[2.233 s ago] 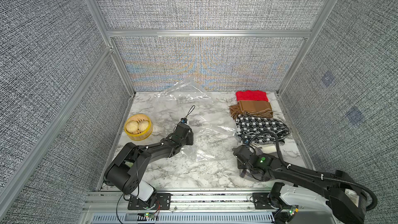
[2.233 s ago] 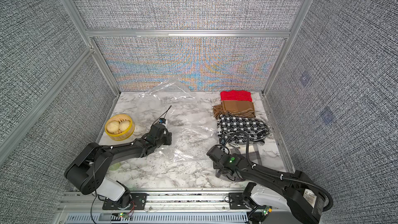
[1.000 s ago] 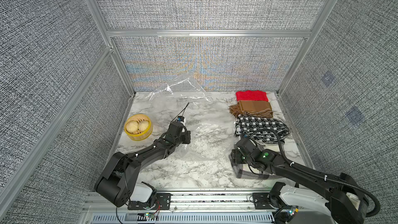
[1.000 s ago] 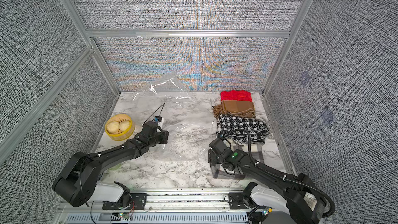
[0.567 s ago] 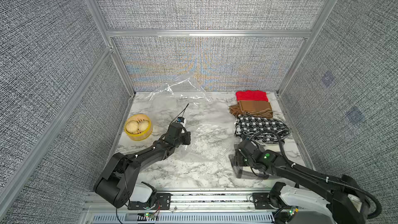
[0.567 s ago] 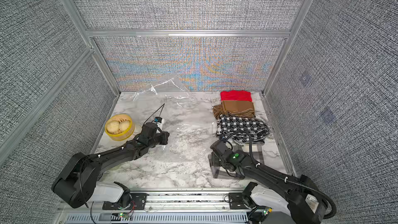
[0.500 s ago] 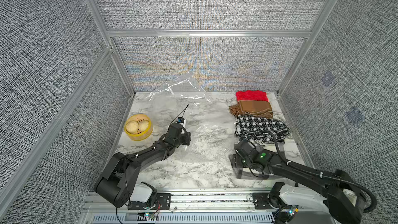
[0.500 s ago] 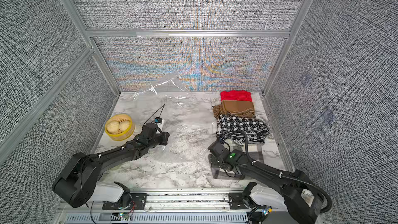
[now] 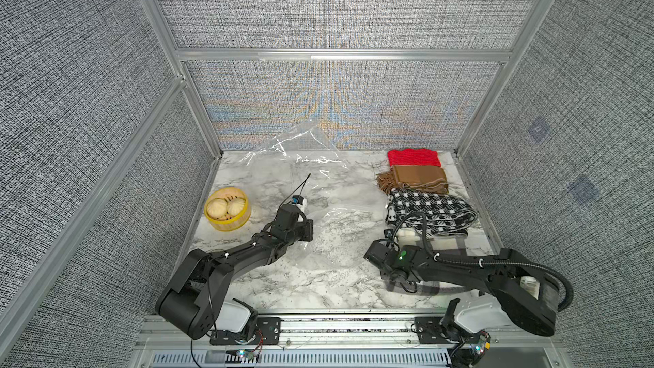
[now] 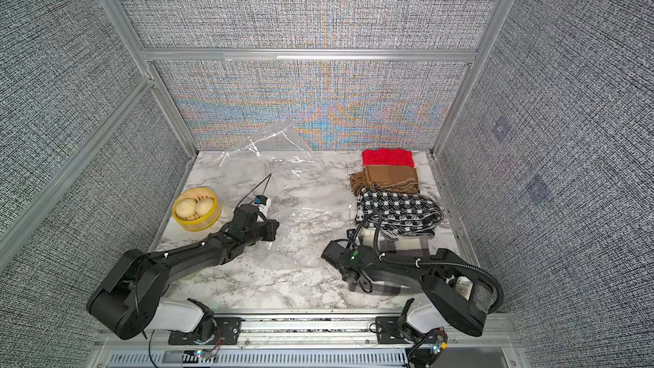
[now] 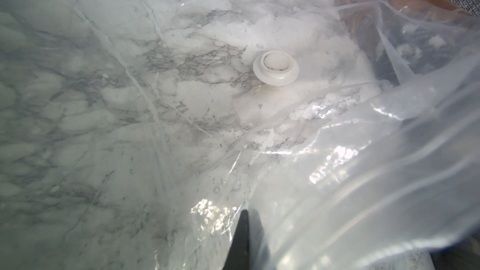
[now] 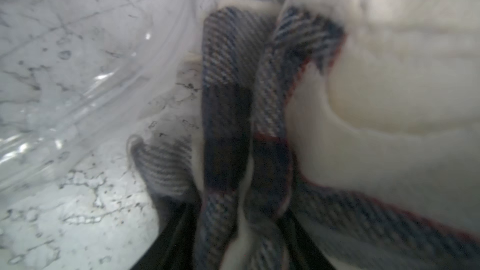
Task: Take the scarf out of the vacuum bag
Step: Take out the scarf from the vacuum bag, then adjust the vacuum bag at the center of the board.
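Fingers [image 11: 241,235] of left gripper [image 11: 249,216] pinch the vacuum bag [image 11: 363,177], right gripper [image 12: 239,229] clasps the scarf [image 12: 226,115]; print [image 11: 259,46] beside valve cap [image 11: 275,70] unreadable.

The table [image 9: 318,288] is white marble with grey lines. A clear vacuum bag [image 9: 339,207] lies crinkled across the middle, and its far end leans up on the back wall. By the left edge sits a yellow basket [image 9: 227,209] with two buns in it. On the right side lie four scarves in a row, back to front: a red scarf [image 9: 413,158], a brown scarf [image 9: 417,178], a black-and-white scarf [image 9: 431,208] and a cream plaid scarf [image 9: 444,241].
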Action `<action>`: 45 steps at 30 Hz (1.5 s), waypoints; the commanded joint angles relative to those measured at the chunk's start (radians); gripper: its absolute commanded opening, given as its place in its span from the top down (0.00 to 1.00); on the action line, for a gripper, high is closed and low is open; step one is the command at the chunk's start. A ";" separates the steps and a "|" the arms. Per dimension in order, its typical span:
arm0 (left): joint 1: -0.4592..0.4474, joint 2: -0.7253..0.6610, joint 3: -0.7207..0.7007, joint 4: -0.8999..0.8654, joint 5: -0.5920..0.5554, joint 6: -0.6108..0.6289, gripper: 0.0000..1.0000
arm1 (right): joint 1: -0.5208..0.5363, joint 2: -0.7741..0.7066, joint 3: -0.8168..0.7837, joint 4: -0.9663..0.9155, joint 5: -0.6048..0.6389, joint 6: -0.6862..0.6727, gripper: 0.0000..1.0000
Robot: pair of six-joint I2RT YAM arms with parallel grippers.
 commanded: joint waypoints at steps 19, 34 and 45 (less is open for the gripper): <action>0.001 -0.030 0.007 0.005 0.021 0.001 1.00 | -0.109 -0.199 0.031 -0.061 -0.089 -0.086 0.33; 0.001 -0.098 0.017 0.007 0.098 0.008 1.00 | -0.157 -0.357 0.063 0.400 -0.278 -0.335 0.18; -0.006 -0.233 0.017 -0.046 0.079 0.035 1.00 | -0.359 0.107 0.266 0.581 -0.400 -0.415 0.68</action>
